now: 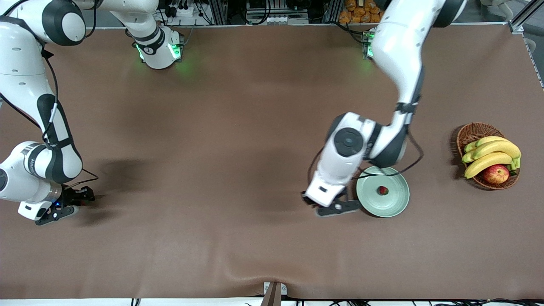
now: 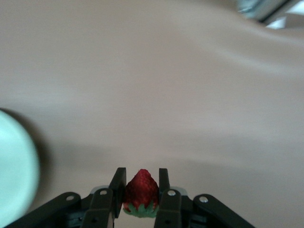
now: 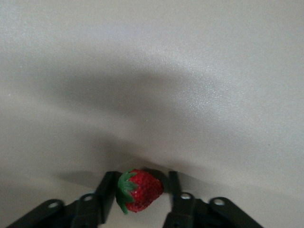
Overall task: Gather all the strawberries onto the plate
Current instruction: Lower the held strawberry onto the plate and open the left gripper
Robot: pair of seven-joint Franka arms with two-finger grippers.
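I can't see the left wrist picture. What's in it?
A red strawberry with a green leafy end sits pinched between the two black fingers of the left tool. Below it lies the plain brown table, and the pale green plate peeks in at the picture's edge.

Matt brown cloth covers the table [image 1: 238,127] (faintly creased), beside a smooth plate [image 1: 395,199] and woven wicker basket [image 1: 471,132].

The brown surface [image 1: 238,127] filled most of the frame. The mint plate [image 1: 393,199] lay on it at lower right of centre, 1 strawberry [image 1: 383,190] in it. A wicker basket [image 1: 471,132] of fruit sat at the right edge.
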